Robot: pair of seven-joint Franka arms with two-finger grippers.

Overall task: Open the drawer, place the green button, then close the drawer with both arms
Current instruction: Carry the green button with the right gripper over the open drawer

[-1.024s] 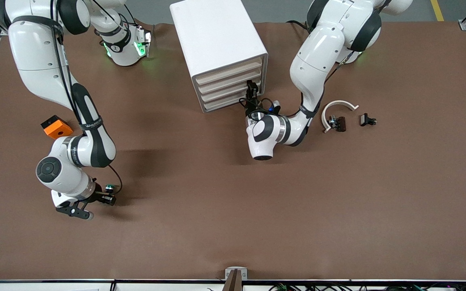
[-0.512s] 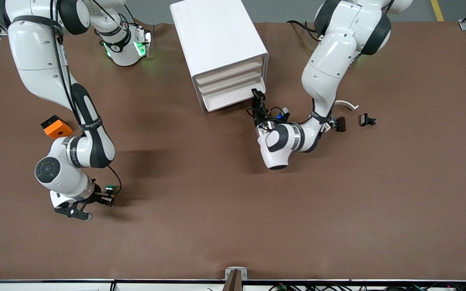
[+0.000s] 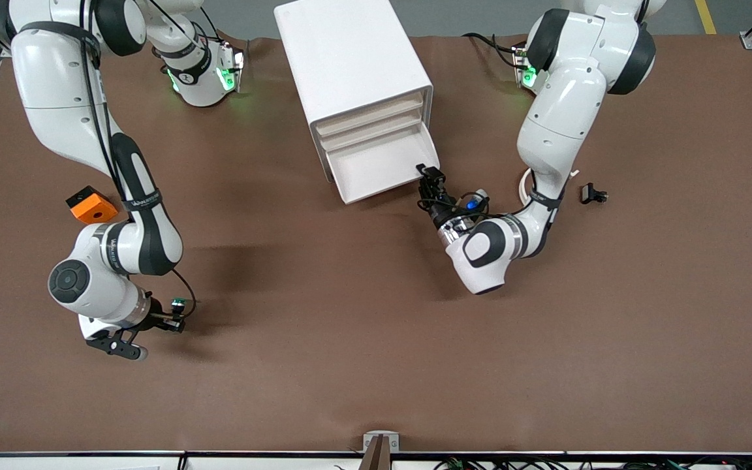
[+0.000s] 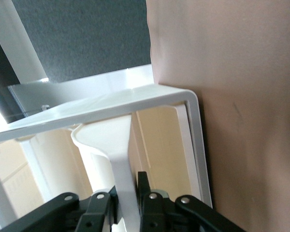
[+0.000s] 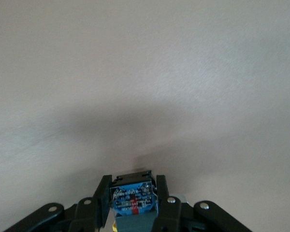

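Front view: you are looking at a white cabinet (image 3: 356,72) standing at the robots' end of the table (image 3: 376,365). Its lowest drawer (image 3: 379,171) is standing pulled out toward the camera, while the two drawers above it are sitting flush. The left gripper (image 3: 429,175) is clenching the drawer's front at the corner toward the left arm's end; in the left wrist view you are seeing the left gripper's fingers (image 4: 152,205) pinching a thin white wall of the drawer (image 4: 121,169).

The right gripper (image 3: 177,321) is hanging low over the table toward the right arm's end, grasping the button (image 3: 178,303); its green cap is showing at the fingertips. In the right wrist view you are seeing the button (image 5: 133,197) gripped between the two black fingers (image 5: 102,195), with bare table under it.

An orange block (image 3: 91,204) is lying beside the right arm's forearm, farther from the camera than the button. A small black part (image 3: 593,193) is lying toward the left arm's end.
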